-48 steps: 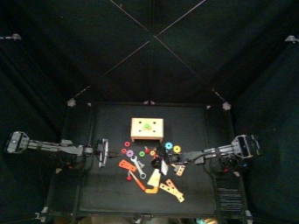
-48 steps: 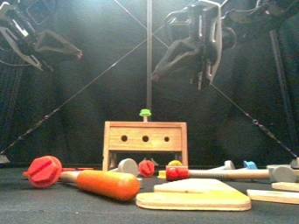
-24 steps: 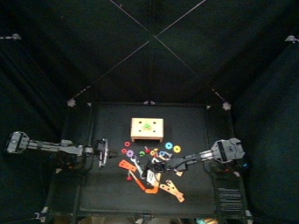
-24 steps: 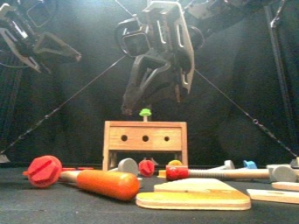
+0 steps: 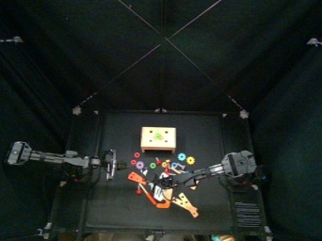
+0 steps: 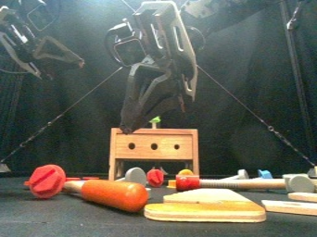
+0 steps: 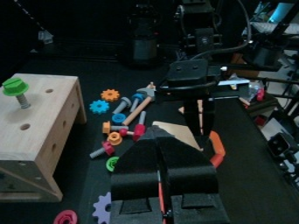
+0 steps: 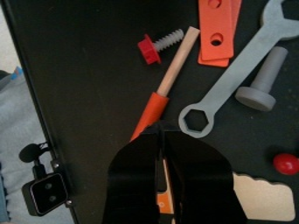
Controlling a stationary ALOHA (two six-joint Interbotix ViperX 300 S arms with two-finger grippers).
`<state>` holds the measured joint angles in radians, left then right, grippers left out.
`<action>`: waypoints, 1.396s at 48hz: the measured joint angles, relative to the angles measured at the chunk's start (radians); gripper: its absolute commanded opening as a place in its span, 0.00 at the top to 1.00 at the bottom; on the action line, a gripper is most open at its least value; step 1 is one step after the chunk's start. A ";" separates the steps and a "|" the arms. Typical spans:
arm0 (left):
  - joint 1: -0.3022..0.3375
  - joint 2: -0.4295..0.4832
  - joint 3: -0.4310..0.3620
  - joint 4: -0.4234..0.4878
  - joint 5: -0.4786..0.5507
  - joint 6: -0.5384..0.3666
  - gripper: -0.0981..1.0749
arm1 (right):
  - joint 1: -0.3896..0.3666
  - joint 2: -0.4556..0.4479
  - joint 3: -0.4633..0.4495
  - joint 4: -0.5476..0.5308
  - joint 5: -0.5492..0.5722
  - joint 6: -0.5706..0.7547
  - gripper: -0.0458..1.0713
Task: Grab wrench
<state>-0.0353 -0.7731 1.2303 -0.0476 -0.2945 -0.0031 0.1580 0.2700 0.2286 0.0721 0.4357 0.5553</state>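
The grey wrench [image 8: 233, 77] lies flat on the black table, its ring end nearest my right gripper [image 8: 162, 136]. That gripper hangs in the air over the tool pile [image 5: 164, 183], its tip about level with the top of the wooden box in the front view [image 6: 155, 100]. Its jaws are shut to a thin slit with nothing in them. Straight under it lies an orange-handled screwdriver [image 8: 156, 107], beside the wrench. My left gripper [image 7: 160, 145] rests shut at the table's left side [image 5: 113, 168], facing the pile.
A wooden box [image 5: 156, 138] with a green bolt [image 7: 14, 87] stands behind the pile. Around the wrench lie a grey bolt [image 8: 260, 86], a red screw [image 8: 156, 45], an orange flat piece [image 8: 219, 31], coloured gears [image 7: 111, 94] and a beige wooden plate [image 6: 205, 211].
My right arm has swung leftward and lower over the tool pile. The left arm has stayed still.
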 measured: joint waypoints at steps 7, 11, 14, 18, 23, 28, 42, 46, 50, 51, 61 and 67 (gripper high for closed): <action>0.000 0.000 0.000 -0.008 0.000 0.000 0.95 | 0.000 0.006 -0.025 -0.164 0.112 0.158 0.89; 0.000 0.002 0.000 -0.011 0.000 0.000 0.95 | 0.012 0.006 -0.038 -0.276 0.160 0.272 0.89; 0.002 0.000 0.000 -0.012 0.000 0.000 0.95 | 0.026 0.009 -0.049 -0.357 0.175 0.359 0.88; 0.000 0.000 0.000 -0.015 0.000 0.000 0.95 | 0.038 0.020 -0.057 -0.434 0.181 0.448 0.85; 0.000 0.002 0.000 -0.018 0.000 0.000 0.95 | 0.048 0.043 -0.060 -0.486 0.183 0.538 0.78; 0.000 0.002 0.000 -0.020 0.000 0.000 0.95 | 0.051 0.071 -0.061 -0.492 0.184 0.578 0.64; 0.000 0.000 0.000 -0.020 0.002 0.000 0.85 | 0.055 0.117 -0.098 -0.483 0.183 0.597 0.36; 0.002 0.000 0.000 -0.021 0.000 0.000 0.79 | 0.055 0.132 -0.112 -0.483 0.184 0.597 0.33; 0.002 0.000 0.003 -0.025 0.000 0.000 0.74 | 0.055 0.143 -0.118 -0.483 0.186 0.595 0.31; 0.002 0.000 0.003 -0.025 0.002 0.000 0.73 | 0.055 0.144 -0.120 -0.485 0.187 0.597 0.31; 0.005 0.000 0.005 -0.035 0.000 0.000 0.67 | 0.057 0.156 -0.121 -0.489 0.201 0.597 0.25; 0.005 0.000 0.005 -0.035 0.002 0.000 0.67 | 0.055 0.161 -0.121 -0.492 0.204 0.597 0.22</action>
<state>-0.0307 -0.7731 1.2349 -0.0828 -0.2930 -0.0031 0.2132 0.4310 0.1074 -0.4203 0.6397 1.1520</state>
